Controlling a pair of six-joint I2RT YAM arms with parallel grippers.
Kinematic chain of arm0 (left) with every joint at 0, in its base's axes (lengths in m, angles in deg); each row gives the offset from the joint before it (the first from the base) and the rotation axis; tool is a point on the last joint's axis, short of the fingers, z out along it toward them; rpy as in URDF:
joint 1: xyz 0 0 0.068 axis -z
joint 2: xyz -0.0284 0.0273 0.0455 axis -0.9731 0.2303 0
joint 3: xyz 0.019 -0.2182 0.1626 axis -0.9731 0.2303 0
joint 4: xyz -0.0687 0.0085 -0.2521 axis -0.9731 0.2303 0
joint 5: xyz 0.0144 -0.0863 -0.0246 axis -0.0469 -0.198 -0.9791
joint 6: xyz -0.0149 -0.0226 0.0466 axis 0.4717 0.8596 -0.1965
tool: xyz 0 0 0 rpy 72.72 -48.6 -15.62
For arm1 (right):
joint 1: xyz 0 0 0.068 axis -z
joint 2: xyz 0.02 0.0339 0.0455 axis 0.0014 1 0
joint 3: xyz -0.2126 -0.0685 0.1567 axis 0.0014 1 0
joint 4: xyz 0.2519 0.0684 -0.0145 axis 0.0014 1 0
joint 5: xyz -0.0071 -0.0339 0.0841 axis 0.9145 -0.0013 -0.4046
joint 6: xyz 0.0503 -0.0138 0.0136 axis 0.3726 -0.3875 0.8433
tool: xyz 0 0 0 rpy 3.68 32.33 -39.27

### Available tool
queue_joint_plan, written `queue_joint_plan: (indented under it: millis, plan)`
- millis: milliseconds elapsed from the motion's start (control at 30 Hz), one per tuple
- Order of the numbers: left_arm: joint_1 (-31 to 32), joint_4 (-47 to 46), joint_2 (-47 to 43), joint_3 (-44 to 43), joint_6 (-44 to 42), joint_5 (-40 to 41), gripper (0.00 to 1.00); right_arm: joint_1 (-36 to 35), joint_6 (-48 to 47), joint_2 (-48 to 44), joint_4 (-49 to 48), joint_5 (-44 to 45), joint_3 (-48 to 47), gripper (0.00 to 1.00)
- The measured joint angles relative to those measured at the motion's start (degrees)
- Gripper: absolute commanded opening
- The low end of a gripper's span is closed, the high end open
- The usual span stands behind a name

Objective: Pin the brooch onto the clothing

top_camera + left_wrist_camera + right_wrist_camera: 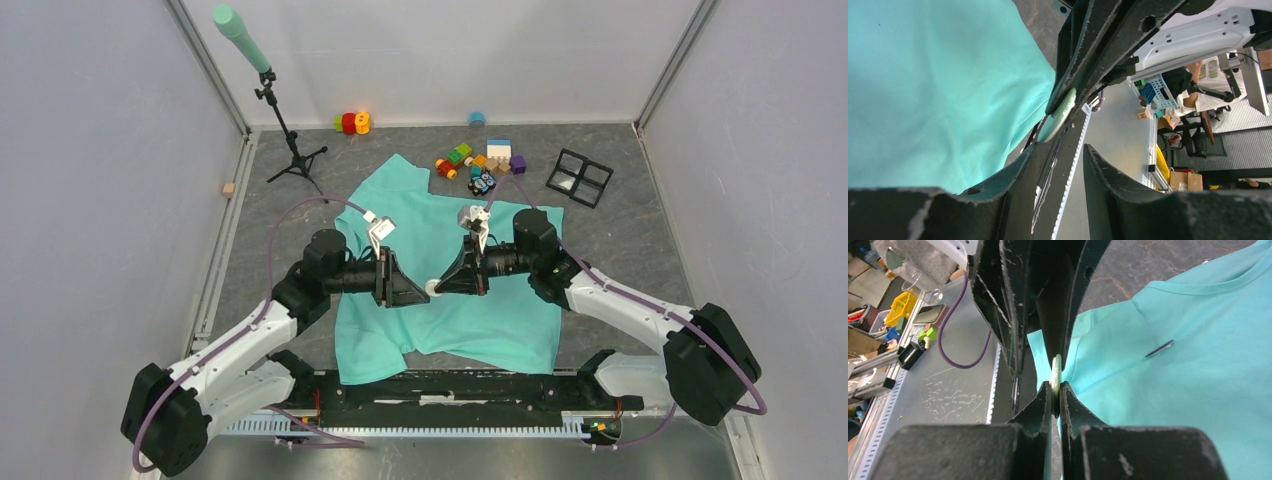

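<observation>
I have the right gripper [1055, 390] closed edge-on on the brooch [1056, 371], a pale round disc. The left gripper [1068, 148] faces it with jaws part open. The disc sits beside one finger; I cannot tell if they touch. Both hang over the mint-green T-shirt [450, 325], spread flat on the grey counter [620, 240].

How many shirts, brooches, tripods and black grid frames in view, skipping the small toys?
T-shirt: 1
brooch: 1
tripod: 1
black grid frame: 1
Total: 4
</observation>
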Motion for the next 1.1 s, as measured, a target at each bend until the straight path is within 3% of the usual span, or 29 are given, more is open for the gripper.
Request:
queue_joint_plan:
  millis: [733, 967, 1100]
  plan:
    - [3.9, 2.8, 3.6, -1.7, -2.5, 2.5, 0.36, 0.1, -1.0, 1.5, 4.5, -6.2, -1.9, 0.05]
    - [4.4, 2.6, 4.6, -2.0, -2.5, 2.4, 0.21, 0.1, -3.4, 2.2, 8.1, -6.2, -2.5, 0.05]
    - [4.9, 2.6, 5.3, -2.0, -3.3, 2.2, 0.19, 0.1, -3.7, 2.2, 9.5, -6.3, -2.6, 0.05]
